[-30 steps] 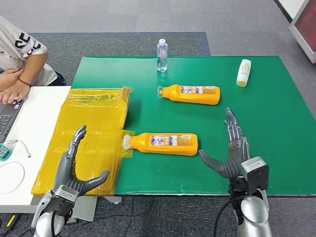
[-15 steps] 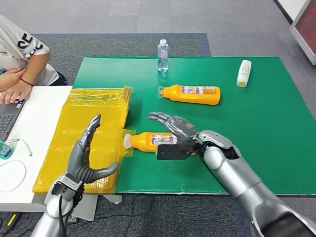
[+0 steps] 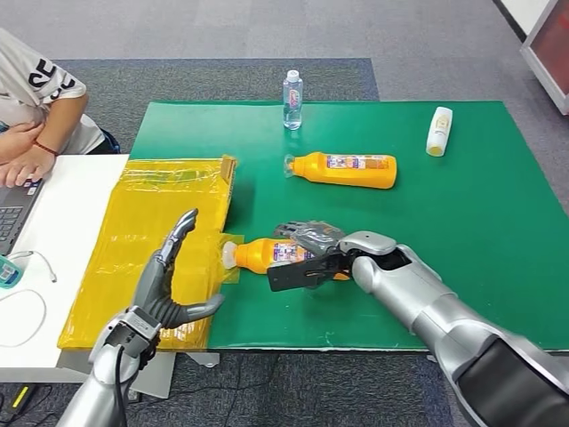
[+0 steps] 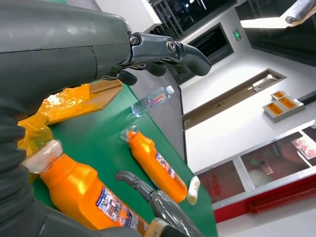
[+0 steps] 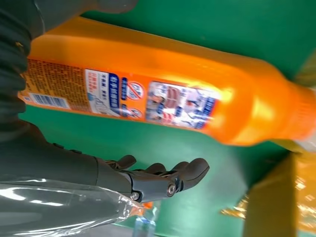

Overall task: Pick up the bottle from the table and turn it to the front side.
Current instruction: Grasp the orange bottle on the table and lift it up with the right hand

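Right hand (image 3: pixel 310 238) lies over the body of the near orange bottle (image 3: pixel 265 254), fingers spread across it; the right wrist view shows the fingers (image 5: pixel 186 173) extended with green mat between them and the bottle, so the hand is unclenched and no grasp is made. Left hand (image 3: pixel 164 283) hovers over the yellow bag (image 3: pixel 154 231), fingers apart and holding nothing.

The near orange bottle lies on its side on the green mat (image 3: pixel 469 222), its pale cap (image 3: pixel 228 256) resting at the edge of the yellow bag.

Handling, as a judgement: rigid plastic, smooth and glossy, likely slippery; if full, moderately heavy. The flat-sided body should take a grip best across the mid-section at the label, clear of the tapering neck.

Writing: the label (image 5: pixel 149 98) carries blue and white panels, circular warning symbols and a barcode; the text is too blurred to read and no brand can be made out.

A second orange bottle (image 3: pixel 348 170) lies further back, a clear water bottle (image 3: pixel 292 100) stands at the far edge, and a small white bottle (image 3: pixel 438 131) lies well apart to the right. A person (image 3: pixel 34 116) sits at a laptop (image 3: pixel 13 213).
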Controlling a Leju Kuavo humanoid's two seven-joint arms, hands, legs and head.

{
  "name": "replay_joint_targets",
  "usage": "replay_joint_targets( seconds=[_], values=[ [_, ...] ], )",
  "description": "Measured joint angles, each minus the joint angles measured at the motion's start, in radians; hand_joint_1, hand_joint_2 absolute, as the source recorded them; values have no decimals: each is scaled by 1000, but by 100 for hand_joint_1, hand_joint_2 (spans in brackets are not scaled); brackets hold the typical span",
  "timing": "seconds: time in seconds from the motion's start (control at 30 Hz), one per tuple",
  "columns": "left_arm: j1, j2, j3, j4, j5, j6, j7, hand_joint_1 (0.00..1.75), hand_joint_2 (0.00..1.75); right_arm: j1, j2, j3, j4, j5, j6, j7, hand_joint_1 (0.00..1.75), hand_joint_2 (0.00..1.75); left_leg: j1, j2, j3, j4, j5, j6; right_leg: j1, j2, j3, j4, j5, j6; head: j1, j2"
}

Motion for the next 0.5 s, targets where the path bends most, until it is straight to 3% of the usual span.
replay_joint_targets(
  seconds=[0.5],
  values=[
    [4,-2,6,19,-23,-6,0,0,175,-62,25,40,142,66,-23,142,0,175,0,0,0,0,0,0,0,0,0,0,0,0,0,0]
  ],
)
